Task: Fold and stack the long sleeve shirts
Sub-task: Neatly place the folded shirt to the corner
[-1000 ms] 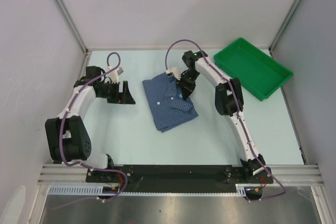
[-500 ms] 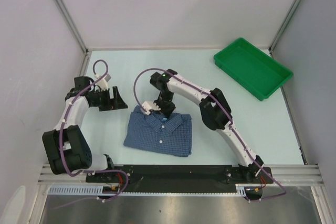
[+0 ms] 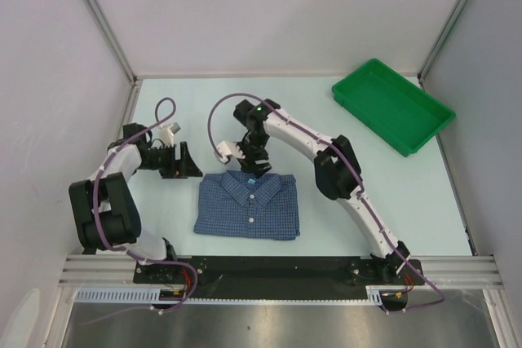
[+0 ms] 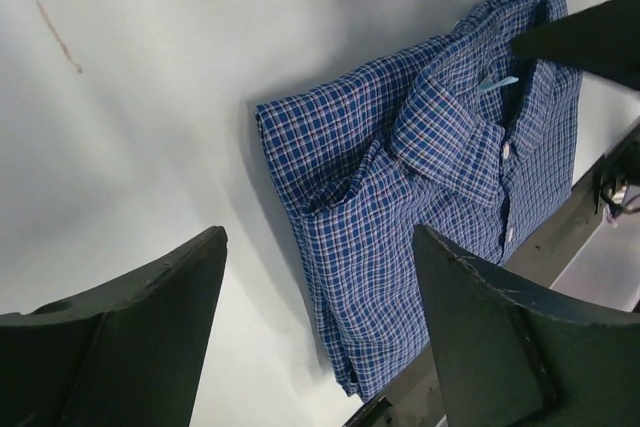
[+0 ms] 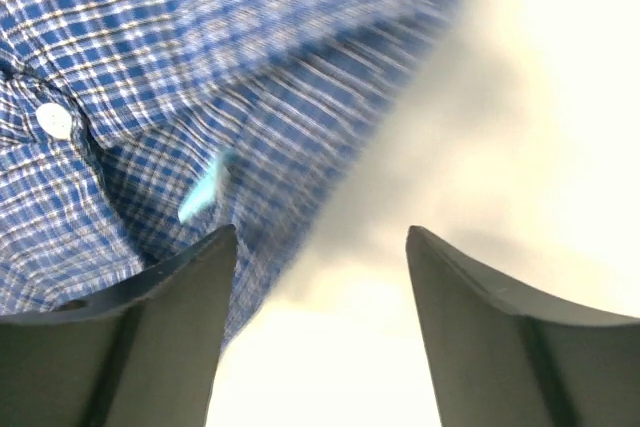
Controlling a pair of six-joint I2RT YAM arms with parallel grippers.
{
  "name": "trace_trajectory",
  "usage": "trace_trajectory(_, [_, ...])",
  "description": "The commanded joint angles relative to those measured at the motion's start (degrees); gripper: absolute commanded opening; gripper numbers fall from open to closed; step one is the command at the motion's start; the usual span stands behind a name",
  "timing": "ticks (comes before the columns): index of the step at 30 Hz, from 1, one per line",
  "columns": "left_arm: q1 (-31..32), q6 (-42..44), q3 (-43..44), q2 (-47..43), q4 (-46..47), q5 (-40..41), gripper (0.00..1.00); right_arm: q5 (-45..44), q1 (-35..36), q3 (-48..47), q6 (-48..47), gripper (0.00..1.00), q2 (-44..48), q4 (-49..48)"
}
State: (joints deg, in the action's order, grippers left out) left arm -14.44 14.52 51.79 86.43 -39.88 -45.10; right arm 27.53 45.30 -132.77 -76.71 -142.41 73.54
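Observation:
The long sleeve shirt is blue check cloth, folded into a rectangle, collar toward the back, lying flat near the table's front centre. My right gripper hovers at the collar's far edge, open, with nothing between its fingers. In the right wrist view the shirt fills the upper left, blurred, and the right gripper stands mostly over bare table. My left gripper is open just left of the shirt's back left corner, apart from it. The left wrist view shows the shirt ahead of the open left gripper.
A green plastic tray sits at the back right corner, empty. White walls enclose the table on the left, back and right. The black rail with the arm bases runs along the near edge just in front of the shirt.
My right gripper carried the shirt from the table's middle to the front centre, laid it flat, then opened and let go of the collar. The left gripper shifted slightly toward the shirt.

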Motion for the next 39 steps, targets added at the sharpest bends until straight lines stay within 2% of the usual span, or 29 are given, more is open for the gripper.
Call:
trace_trajectory(1, [-0.4, 8.1, 3.0, 3.4, -2.6, -5.8, 0.78, 6.3, -5.7, 2.2, 18.0, 0.77, 12.1, -6.5])
trace_trajectory(3, [-0.2, 10.5, 4.0, 6.9, -4.9, -5.3, 0.74, 10.5, -8.5, 4.2, 31.0, 0.77, 13.9, -7.0])
trace_trajectory(4, [-0.1, 11.6, 4.6, 8.2, -5.8, -4.7, 0.73, 12.3, -10.0, 8.4, 36.3, 0.77, 16.1, -7.4])
trace_trajectory(5, [0.6, 12.6, 5.1, 9.2, -7.0, -4.1, 0.72, 15.9, -14.1, 11.5, 48.4, 0.78, 17.2, -10.0])
trace_trajectory(6, [0.9, 15.1, 5.9, 10.8, -9.0, -3.7, 0.71, 18.0, -16.1, 14.9, 53.5, 0.78, 18.4, -11.0])
trace_trajectory(7, [1.2, 16.1, 6.2, 11.5, -9.9, -3.2, 0.71, 19.9, -18.6, 24.5, 58.4, 0.77, 20.7, -12.4])
trace_trajectory(8, [2.0, 17.2, 6.5, 12.1, -10.9, -2.6, 0.71, 22.8, -22.6, 29.7, 64.3, 0.77, 22.4, -17.6])
trace_trajectory(9, [2.4, 19.4, 7.0, 12.6, -12.8, -2.4, 0.71, 23.4, -24.7, 36.1, 73.7, 0.77, 24.1, -21.0])
trace_trajectory(10, [2.8, 20.4, 7.3, 13.5, -13.8, -2.1, 0.72, 24.0, -26.3, 41.4, 78.4, 0.77, 28.0, -24.7])
trace_trajectory(11, [3.9, 21.3, 7.7, 13.9, -15.3, -2.1, 0.74, 24.5, -28.6, 51.1, 82.0, 0.78, 30.0, -32.1])
trace_trajectory(12, [4.2, 22.3, 7.8, 14.3, -15.7, -1.9, 0.75, 24.2, -28.9, 55.0, 88.1, 0.81, 32.0, -35.7])
trace_trajectory(15, [5.8, 22.2, 7.6, 15.6, -15.3, -0.3, 0.77, 21.4, -28.0, 65.3, 93.3, 0.91, 38.2, -45.7])
trace_trajectory(21, [6.3, 20.8, 8.1, 17.7, -14.9, 1.2, 0.77, 19.3, -25.9, 70.4, 94.4, 0.92, 35.5, -47.1])
trace_trajectory(23, [6.5, 21.2, 8.2, 17.5, -15.3, 0.6, 0.75, 19.1, -25.2, 71.5, 94.7, 0.89, 34.4, -48.0])
trace_trajectory(25, [7.0, 20.9, 8.4, 17.5, -15.1, -0.8, 0.74, 19.0, -24.6, 73.1, 95.4, 0.80, 33.3, -50.4])
trace_trajectory(27, [7.1, 17.2, 8.1, 17.8, -12.3, -1.6, 0.69, 18.7, -24.4, 73.7, 96.7, 0.74, 32.9, -52.4])
trace_trajectory(30, [7.4, 12.8, 7.4, 19.0, -9.3, -2.4, 0.64, 17.5, -23.7, 73.8, 98.0, 0.72, 31.7, -55.2])
trace_trajectory(34, [8.3, 11.1, 7.3, 19.8, -7.5, -1.7, 0.60, 17.6, -22.1, 73.0, 97.4, 0.67, 29.7, -57.3])
trace_trajectory(36, [8.4, 9.5, 6.9, 20.1, -6.7, -1.3, 0.52, 17.6, -21.6, 72.5, 95.8, 0.52, 28.8, -57.2])
trace_trajectory(37, [8.4, 9.3, 6.7, 20.2, -6.4, -1.5, 0.43, 17.4, -21.7, 71.3, 95.6, 0.43, 27.8, -57.0])
trace_trajectory(38, [8.4, 8.7, 6.7, 20.1, -6.2, -1.7, 0.38, 17.0, -22.1, 70.5, 95.3, 0.23, 27.2, -56.5])
trace_trajectory(39, [8.4, 8.2, 6.7, 20.0, -6.0, -1.8, 0.31, 17.0, -22.4, 69.6, 95.6, 0.10, 26.7, -56.0])
